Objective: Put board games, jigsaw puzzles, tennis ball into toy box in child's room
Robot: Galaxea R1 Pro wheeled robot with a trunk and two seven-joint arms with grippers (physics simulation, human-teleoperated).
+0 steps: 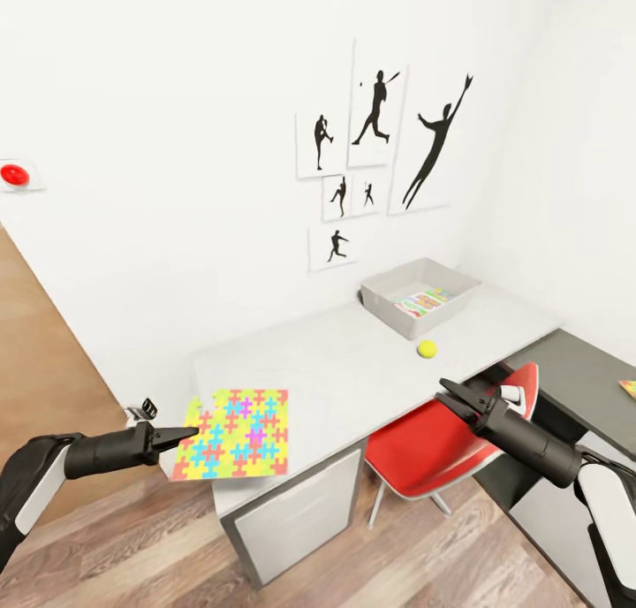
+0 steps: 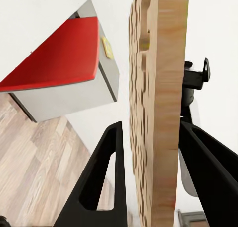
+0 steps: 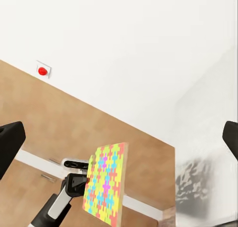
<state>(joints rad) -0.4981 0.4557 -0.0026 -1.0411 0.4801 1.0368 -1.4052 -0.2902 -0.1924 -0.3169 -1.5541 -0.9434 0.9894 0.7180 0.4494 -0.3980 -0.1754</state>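
left gripper (image 1: 190,432) clamped on thin multicoloured jigsaw puzzle square (image 1: 237,433); right gripper (image 1: 446,394) apart, empty. best kept level, carried over shallow light-grey toy box (image 1: 389,300).

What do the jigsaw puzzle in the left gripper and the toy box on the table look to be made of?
The jigsaw puzzle looks like a thin wooden board: its edge and back show pale wood grain in the left wrist view, and the face is matte print in yellow, blue, pink and green. The toy box looks like moulded plastic, plain light grey and matte with smooth flared walls, though that is a guess.
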